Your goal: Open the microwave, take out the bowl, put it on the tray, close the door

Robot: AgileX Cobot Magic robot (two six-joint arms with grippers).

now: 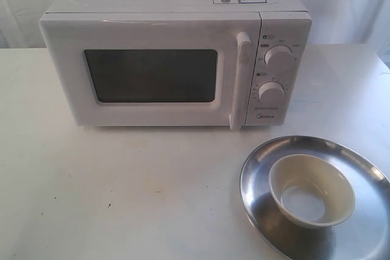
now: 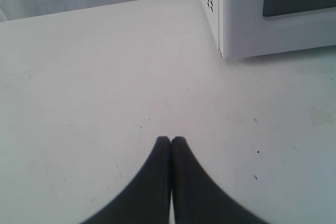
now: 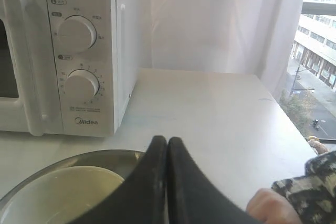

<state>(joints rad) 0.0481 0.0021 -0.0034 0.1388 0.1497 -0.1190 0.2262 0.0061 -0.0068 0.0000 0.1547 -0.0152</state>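
Note:
The white microwave (image 1: 177,59) stands at the back of the table, its door (image 1: 152,74) closed flush, with the vertical bar handle (image 1: 239,80) beside the two knobs. The cream-white bowl (image 1: 312,190) sits upright inside the steel tray (image 1: 259,168) at the front right. Neither arm shows in the exterior view. My left gripper (image 2: 171,139) is shut and empty over bare table, with the microwave's corner (image 2: 236,24) ahead. My right gripper (image 3: 167,139) is shut and empty held well up, short of the tray (image 3: 100,157) and bowl (image 3: 63,192), facing the knob panel (image 3: 79,56).
A white curtain hangs behind the table. In the right wrist view a person's hand (image 3: 273,205) and patterned sleeve (image 3: 310,182) sit at the table's edge, next to a window onto a street.

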